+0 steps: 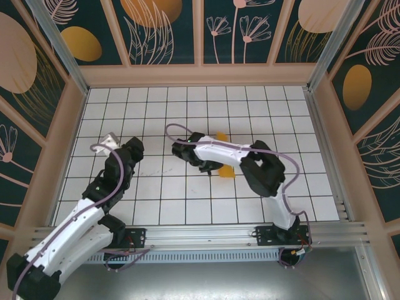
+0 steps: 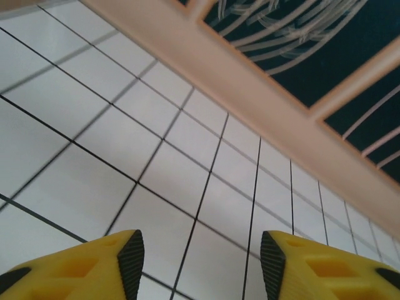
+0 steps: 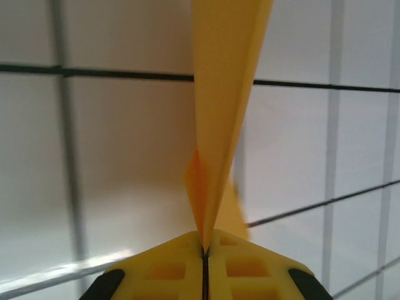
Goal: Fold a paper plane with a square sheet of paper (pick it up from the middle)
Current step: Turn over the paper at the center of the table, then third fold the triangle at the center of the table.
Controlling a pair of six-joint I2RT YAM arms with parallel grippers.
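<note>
Right gripper pinches slim orange-yellow paper plane, long axis straight up-frame from jaws; left gripper agape, empty

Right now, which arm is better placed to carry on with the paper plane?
Right. The right hand is shut on the paper plane at its crease; the left hand hangs open over bare tiles, away from it.

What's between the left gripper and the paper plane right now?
From the left gripper, bare grid tiles, then the right arm's wrist, per the top view; the right gripper pinches the paper plane.
</note>
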